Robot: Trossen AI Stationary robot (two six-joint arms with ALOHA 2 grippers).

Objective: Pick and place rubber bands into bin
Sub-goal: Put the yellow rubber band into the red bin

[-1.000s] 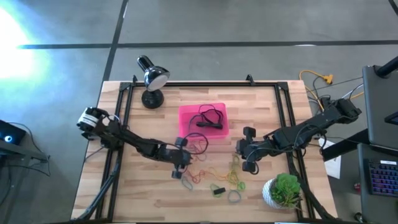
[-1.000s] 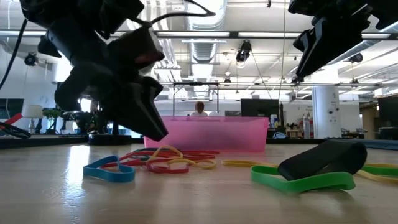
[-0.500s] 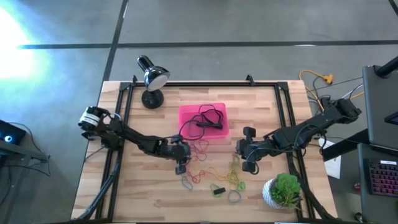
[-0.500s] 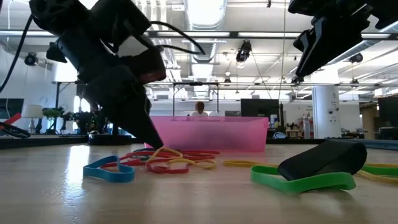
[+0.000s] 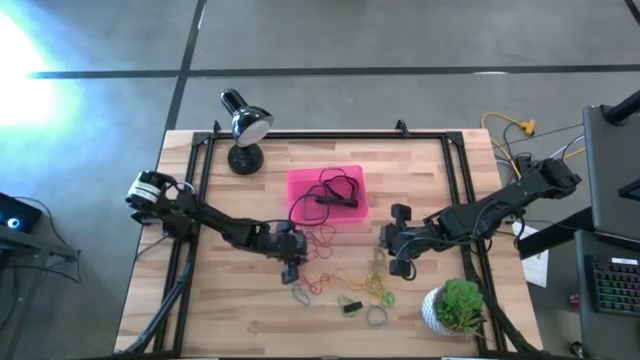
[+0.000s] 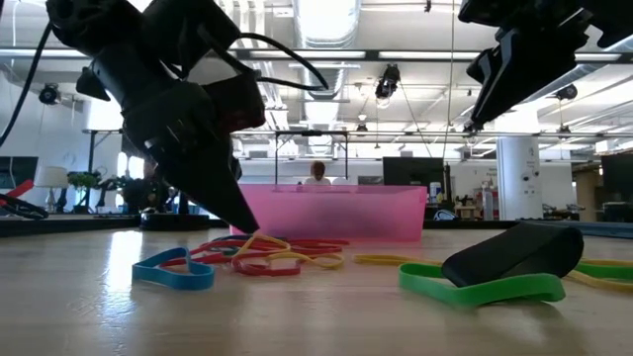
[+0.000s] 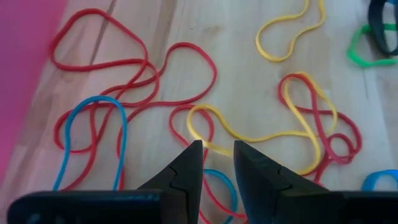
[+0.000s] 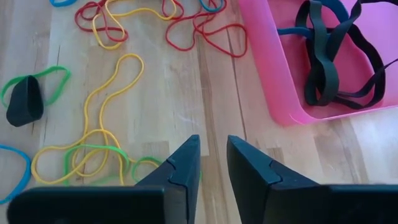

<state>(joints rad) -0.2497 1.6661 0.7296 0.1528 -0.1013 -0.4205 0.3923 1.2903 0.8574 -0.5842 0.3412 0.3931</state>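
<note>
Two grippers hang over our wooden table (image 5: 420, 160), and we take them in turn. Our left gripper (image 7: 217, 152) sits low among the loose rubber bands (image 5: 340, 280) just in front of the bin (image 5: 300, 185), its fingertips down at the tabletop in the low view. From its wrist camera we see its fingers a narrow gap apart, their tips at a yellow band (image 7: 249, 134) that lies tangled with red bands (image 7: 124, 68) and a blue band (image 7: 93, 137). The yellow loop is not pinched but merely lies under the tips.

Our right gripper (image 8: 213, 152) hangs above the table to the right of the bin, well off the surface in the low view, and carries nothing. Its fingers stand slightly apart too, over bare wood, with a yellow and green tangle (image 8: 93, 149) close by and a green band (image 8: 43, 78) threaded around a black band (image 8: 25, 99) farther off.

Most of the bands lie scattered on the wood between the two grippers and toward the front edge. The pink bin stands near the middle of the table and already holds several black bands (image 8: 329, 62) with a blue one among them. A black desk lamp (image 5: 245, 125) stands at the back left corner, and a potted plant (image 5: 458, 305) sits at the front right.
</note>
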